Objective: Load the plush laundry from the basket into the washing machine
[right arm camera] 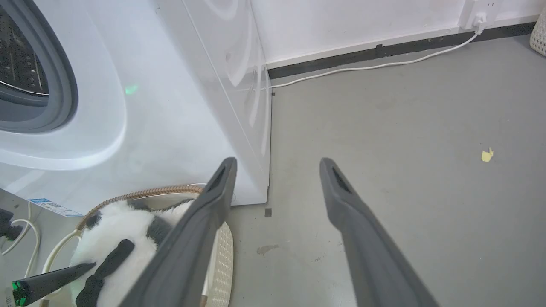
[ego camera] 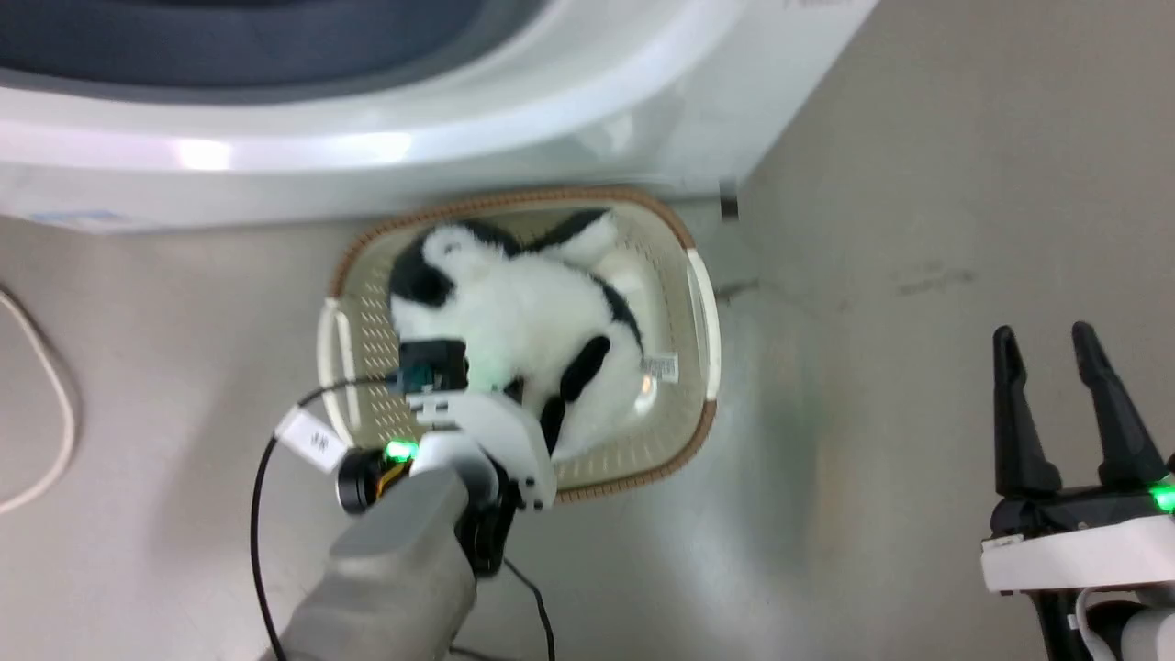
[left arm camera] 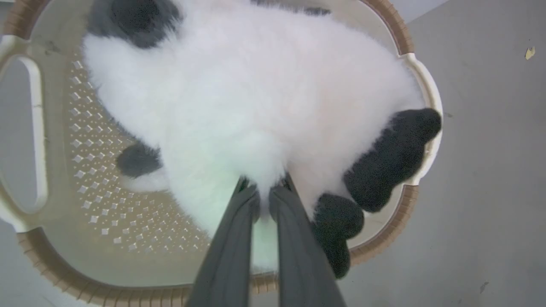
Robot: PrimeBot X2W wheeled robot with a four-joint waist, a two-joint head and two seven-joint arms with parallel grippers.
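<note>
In basket: plush laundry; left gripper pinching its fur; right gripper spread.

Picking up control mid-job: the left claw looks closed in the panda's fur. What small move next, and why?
Probably lift the left claw straight up a little. It is pinched shut in the white fur of the plush toy, which lies inside the basket, below the opening of the washer.

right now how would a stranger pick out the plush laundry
Find the white washing machine; a brown-rimmed cream basket sits at its foot. The plush laundry fills it: fluffy white with black patches, the only furry thing there, pinched by the left gripper.
</note>
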